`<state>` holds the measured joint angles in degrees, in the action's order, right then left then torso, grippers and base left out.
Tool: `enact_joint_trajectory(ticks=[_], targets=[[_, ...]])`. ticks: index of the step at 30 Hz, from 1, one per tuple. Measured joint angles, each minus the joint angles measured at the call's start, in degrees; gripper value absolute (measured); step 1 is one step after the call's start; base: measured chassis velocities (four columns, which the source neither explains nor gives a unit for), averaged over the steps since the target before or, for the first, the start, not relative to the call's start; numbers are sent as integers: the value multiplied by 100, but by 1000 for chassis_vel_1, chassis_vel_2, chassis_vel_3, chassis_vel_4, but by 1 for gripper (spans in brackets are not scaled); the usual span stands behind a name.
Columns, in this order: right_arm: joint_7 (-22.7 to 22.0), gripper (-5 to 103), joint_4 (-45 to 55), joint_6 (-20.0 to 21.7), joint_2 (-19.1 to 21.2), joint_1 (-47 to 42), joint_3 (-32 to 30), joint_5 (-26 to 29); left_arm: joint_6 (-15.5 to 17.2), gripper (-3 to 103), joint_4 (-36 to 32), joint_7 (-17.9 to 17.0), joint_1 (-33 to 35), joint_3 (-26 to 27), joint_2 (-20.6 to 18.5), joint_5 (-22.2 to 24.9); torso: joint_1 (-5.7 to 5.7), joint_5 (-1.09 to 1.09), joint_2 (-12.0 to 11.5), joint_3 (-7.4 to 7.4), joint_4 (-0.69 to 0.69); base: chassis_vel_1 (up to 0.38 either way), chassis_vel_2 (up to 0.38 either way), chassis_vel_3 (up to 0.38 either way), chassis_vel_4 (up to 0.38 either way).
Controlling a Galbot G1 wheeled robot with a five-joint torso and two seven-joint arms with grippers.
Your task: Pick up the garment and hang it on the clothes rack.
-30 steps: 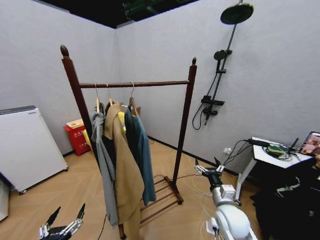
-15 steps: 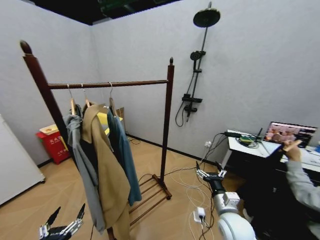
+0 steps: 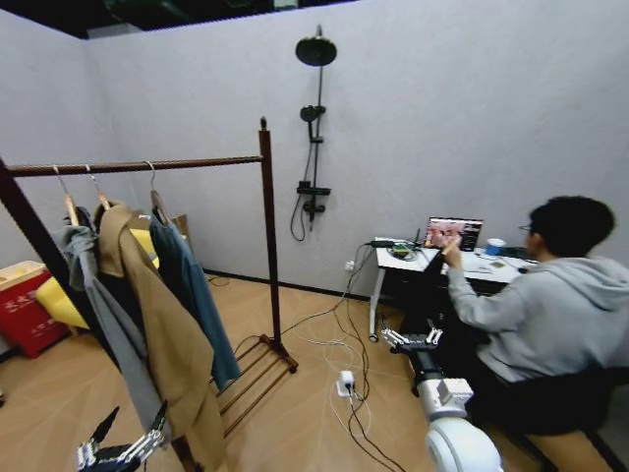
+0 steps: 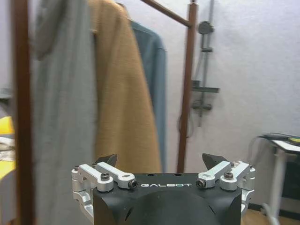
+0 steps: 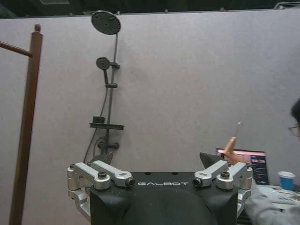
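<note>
Three garments hang on the rack (image 3: 265, 236): a grey jacket (image 3: 103, 315), a tan coat (image 3: 167, 344), and the blue shirt (image 3: 192, 290) nearest the right post. Both claws, left (image 3: 126, 441) and right (image 3: 411, 337), sit low, spread wide, grasping nothing.

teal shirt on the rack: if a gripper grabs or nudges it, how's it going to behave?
Probably floppy: the garment drapes in soft folds from its hanger. It would likely swing if nudged, since a single hook holds it on the clothes rack. Probably light, being thin cloth. Both grippers, left and right, are open and away from it.
</note>
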<state>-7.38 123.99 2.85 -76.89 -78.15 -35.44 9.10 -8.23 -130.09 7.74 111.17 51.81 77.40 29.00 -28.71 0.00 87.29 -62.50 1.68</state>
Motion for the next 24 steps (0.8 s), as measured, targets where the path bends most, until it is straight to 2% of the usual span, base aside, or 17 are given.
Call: enact_joint_trajectory(ticks=[13,17,24], targets=[[5,100,-87,-49,14,-36,56,5,0,100,0,0,0,0,0,0,-11,-1,-5,-3,-3,-159,-92,-96,-150],[5,100,-88,-49,29,-76,34,27,0,100,0,0,-1,0,0,0,-7,0,-4,-2,0,-89,-135,-109,-89],[27,100,-96,-42,42,-72,29,62,0,100,0,0,-1,0,0,0,-6,0,-4,-2,-4,-14,-52,-36,-11]])
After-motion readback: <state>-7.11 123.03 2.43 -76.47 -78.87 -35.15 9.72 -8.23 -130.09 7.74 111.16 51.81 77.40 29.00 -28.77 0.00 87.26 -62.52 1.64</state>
